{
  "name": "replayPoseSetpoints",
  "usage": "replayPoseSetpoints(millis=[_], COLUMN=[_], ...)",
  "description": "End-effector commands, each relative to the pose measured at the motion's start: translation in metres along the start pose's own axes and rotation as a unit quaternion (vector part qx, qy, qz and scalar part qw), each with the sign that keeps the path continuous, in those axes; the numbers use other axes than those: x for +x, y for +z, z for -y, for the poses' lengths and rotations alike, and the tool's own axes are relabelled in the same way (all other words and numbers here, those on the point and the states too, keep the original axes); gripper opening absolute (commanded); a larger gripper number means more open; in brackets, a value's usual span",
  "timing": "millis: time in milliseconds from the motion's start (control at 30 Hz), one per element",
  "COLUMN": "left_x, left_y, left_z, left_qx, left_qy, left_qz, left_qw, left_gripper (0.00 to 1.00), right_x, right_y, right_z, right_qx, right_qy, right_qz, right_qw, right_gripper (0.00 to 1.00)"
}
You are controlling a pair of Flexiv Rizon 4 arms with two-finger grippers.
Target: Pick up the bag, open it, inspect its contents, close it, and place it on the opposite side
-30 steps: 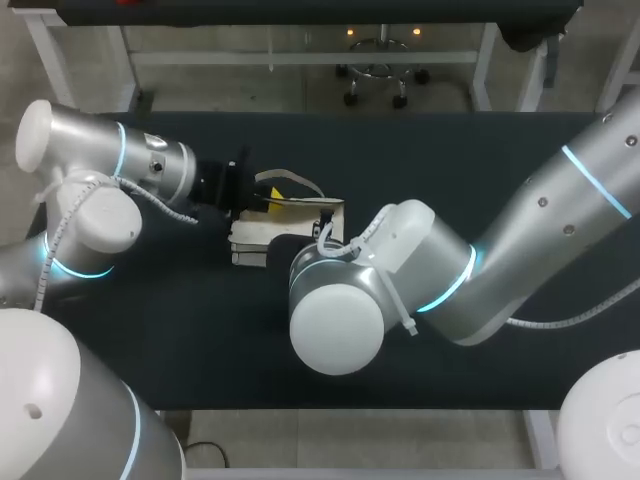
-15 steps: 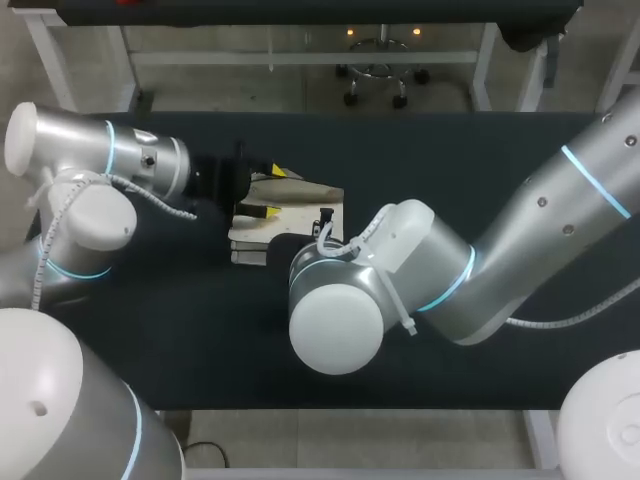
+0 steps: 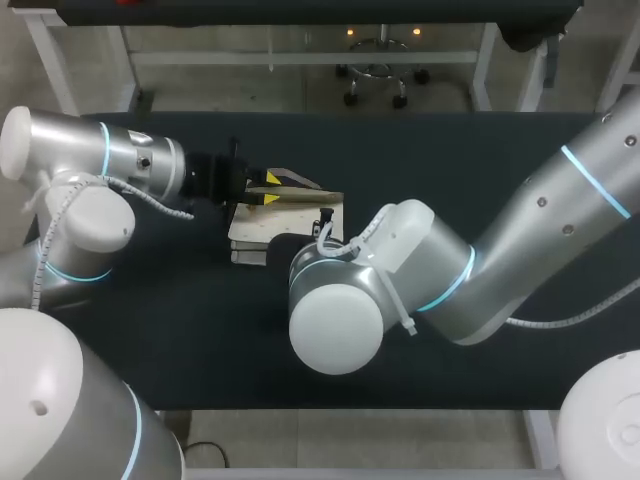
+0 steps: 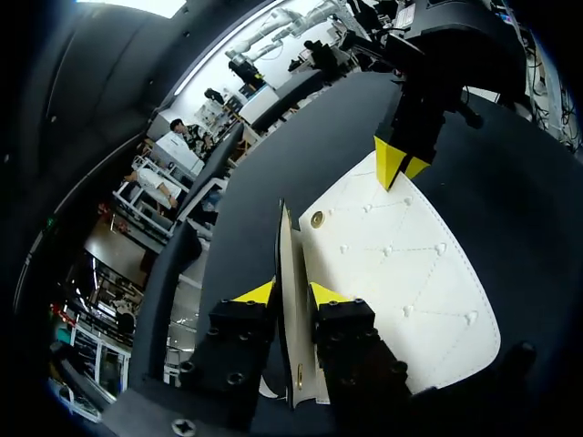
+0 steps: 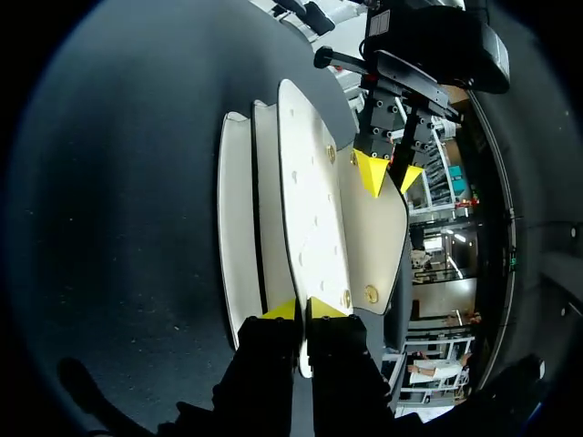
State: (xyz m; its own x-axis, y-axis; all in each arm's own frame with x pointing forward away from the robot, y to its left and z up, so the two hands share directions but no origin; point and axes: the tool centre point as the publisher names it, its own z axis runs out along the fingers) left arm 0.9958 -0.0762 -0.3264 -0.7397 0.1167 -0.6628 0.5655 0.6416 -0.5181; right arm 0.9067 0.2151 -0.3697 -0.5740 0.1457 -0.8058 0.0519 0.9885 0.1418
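Dark bench (image 3: 450, 160) carries the white bag (image 3: 290, 215), my left pincer (image 4: 293, 293) closing on a flap and right pincer (image 5: 303, 309) clenched on another, opening looks underway; inspecting, closing, placing remain.

Bag (image 3: 290, 222) is laid on the table (image 3: 450, 160), left of the middle in the head view.

Left arm is seen coming in from the left. The left gripper (image 3: 258, 188) is set at the bag's far left edge, with a thin panel edge of the bag between its closing fingers, not yet pinched.

Right arm is seen coming in from the right, with its wrist held over the bag's near right part. The right gripper (image 5: 301, 309) is clamped on the opposite edge of the bag.

The two grippers are placed facing each other across the bag, with its layers fanned out between them.
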Motion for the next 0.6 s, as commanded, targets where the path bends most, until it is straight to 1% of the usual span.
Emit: replayPoseSetpoints(millis=[33,200,300,367,600], left_x=[0.006,0.018,0.028,0.034,0.046], left_y=[0.000,-0.005,-0.003,-0.002,0.002], left_z=[0.000,0.004,0.003,0.002,-0.001], left_qx=[0.009,0.010,0.006,0.013,0.015], left_qy=[0.010,0.032,0.040,0.042,0.048], left_qz=[0.012,0.018,0.022,0.023,0.021], left_qw=[1.000,0.999,0.999,0.999,0.998], left_gripper=[0.00,0.00,0.00,0.00,0.00], right_x=[0.001,0.001,0.001,0.001,0.001], right_y=[0.002,0.002,0.002,0.002,0.002], right_z=[-0.001,-0.001,-0.001,-0.001,-0.001], right_qx=[0.001,0.001,0.001,0.001,0.001], right_qy=[0.001,0.001,0.001,0.001,0.001], right_qz=[0.002,0.002,0.002,0.002,0.002], right_qw=[1.000,1.000,1.000,1.000,1.000], right_gripper=[0.00,0.00,0.00,0.00,0.00])
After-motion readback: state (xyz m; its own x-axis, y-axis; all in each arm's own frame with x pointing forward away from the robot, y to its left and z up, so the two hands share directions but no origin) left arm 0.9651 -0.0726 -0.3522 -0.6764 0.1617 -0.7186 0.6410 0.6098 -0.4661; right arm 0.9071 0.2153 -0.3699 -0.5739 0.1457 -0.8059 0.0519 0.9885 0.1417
